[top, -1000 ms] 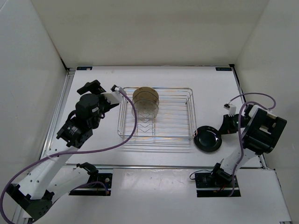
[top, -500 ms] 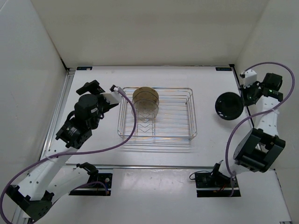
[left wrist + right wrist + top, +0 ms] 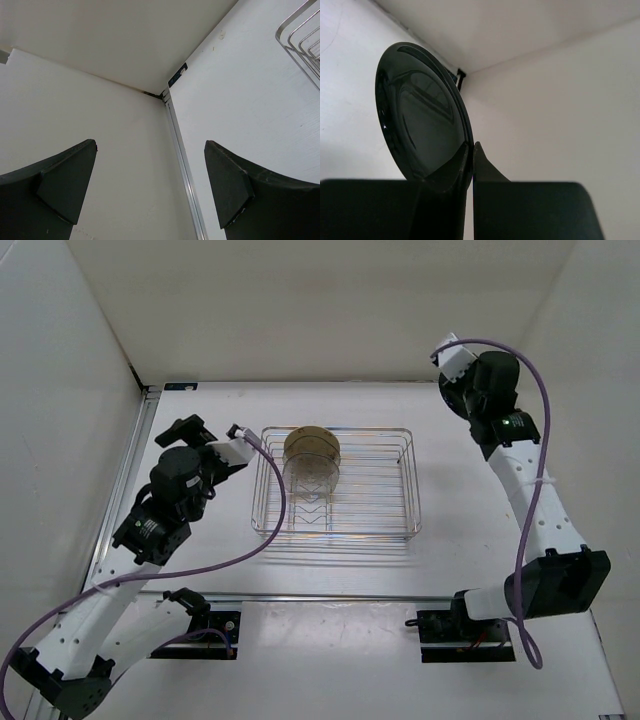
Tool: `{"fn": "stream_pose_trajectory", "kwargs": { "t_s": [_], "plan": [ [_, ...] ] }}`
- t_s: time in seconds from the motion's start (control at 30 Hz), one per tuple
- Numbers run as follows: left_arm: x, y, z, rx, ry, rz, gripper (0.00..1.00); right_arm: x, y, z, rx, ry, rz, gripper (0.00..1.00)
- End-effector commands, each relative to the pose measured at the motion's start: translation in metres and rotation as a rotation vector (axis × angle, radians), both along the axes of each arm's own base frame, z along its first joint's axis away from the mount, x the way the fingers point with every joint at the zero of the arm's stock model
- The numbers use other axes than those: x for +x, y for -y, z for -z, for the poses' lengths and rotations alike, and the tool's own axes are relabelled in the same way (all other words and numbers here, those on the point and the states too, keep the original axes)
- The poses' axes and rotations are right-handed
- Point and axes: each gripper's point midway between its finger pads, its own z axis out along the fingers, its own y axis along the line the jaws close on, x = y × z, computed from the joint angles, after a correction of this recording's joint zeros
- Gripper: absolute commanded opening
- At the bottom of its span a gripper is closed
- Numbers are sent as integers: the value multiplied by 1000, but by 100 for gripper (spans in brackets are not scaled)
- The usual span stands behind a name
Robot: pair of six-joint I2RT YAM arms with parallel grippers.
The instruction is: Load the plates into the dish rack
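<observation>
Nearest you, the two arm bases sat at the front edge of the table (image 3: 460, 540). Your left claw (image 3: 150, 147) was just off the left side of the dish rack (image 3: 411, 480), level with its far end. Its fingers were spread as wide as they go, with nothing between them. It was aimed at the far left corner of the enclosure, and one rack corner showed at the upper right of its wrist view.

The rack lay mid-table. Left of centre in it, the pale translucent plates (image 3: 312, 478) stood upright in the zigzag divider. I could not separate them well enough to count them. The tan plate (image 3: 312, 444) stood upright just behind them, at the rack's far end.

Farthest off, your right arm reached over the table's far right corner, toward the back wall (image 3: 320, 310). Your right claw (image 3: 471, 150) was pinched tight on the rim of the glossy black plate (image 3: 420, 115). It held the plate up on edge, clear of the table and well apart from the rack. From overhead I could not pick the plate out from the dark wrist.
</observation>
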Motion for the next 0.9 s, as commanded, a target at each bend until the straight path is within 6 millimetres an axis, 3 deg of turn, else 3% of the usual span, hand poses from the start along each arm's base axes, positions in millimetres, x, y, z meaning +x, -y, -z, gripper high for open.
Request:
{"fn": "stream_pose_trajectory", "kwargs": {
  "t_s": [0.0, 0.07, 0.1, 0.23, 0.47, 0.67, 0.83, 0.87],
  "plan": [
    [-6, -3, -3, -33, 18, 8, 100, -7, -10, -77, -87, 226, 52, 0],
    [-5, -5, 1, -28, 11, -2, 100, -5, -29, -79, -110, 237, 21, 0],
    [-7, -6, -1, -32, 18, -1, 100, -6, -50, -79, -117, 246, -22, 0],
    [-6, -8, 3, -27, 10, -11, 100, -7, -102, -67, -162, 244, -130, 0],
    [-5, -9, 8, -32, 0, -13, 100, -29, -192, -50, -243, 226, -359, 0],
    [-6, -9, 10, -28, -7, -13, 100, -58, -248, -22, -287, 199, -515, 0],
    [-11, -15, 11, -33, 2, -22, 100, -78, -276, -16, -263, 197, -581, 0],
    [-11, -15, 11, -33, 2, -22, 100, -81, -281, -6, -272, 168, -596, 0]
  ]
}}
